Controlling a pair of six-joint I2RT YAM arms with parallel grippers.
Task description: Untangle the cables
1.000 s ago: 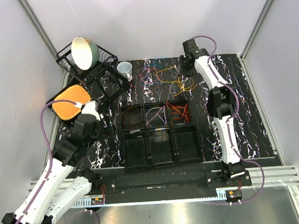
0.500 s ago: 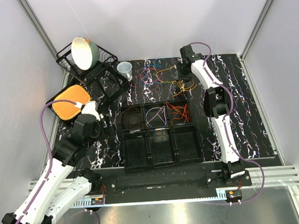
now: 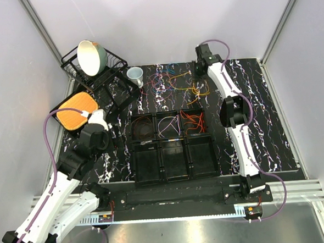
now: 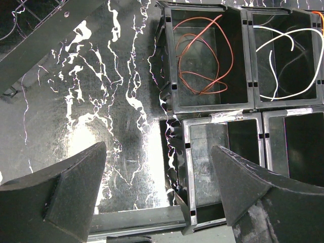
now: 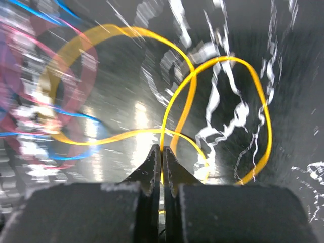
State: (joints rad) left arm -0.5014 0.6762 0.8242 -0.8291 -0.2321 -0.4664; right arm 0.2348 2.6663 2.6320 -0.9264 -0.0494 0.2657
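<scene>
Yellow cable (image 5: 163,132) is pinched between the right jaws, while the left jaws stand spread wide.

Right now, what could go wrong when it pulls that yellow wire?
The right gripper is shut on a yellow cable whose loops run into the tangled pile, so pulling may drag the pile or tighten a knot. The thin cable might also slip free. Dragged cables could tip the white cup nearby.

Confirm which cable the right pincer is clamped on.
The yellow cable, pinched in the shut right pincer. Blue cables and pink cables lie off left, untouched.
</scene>
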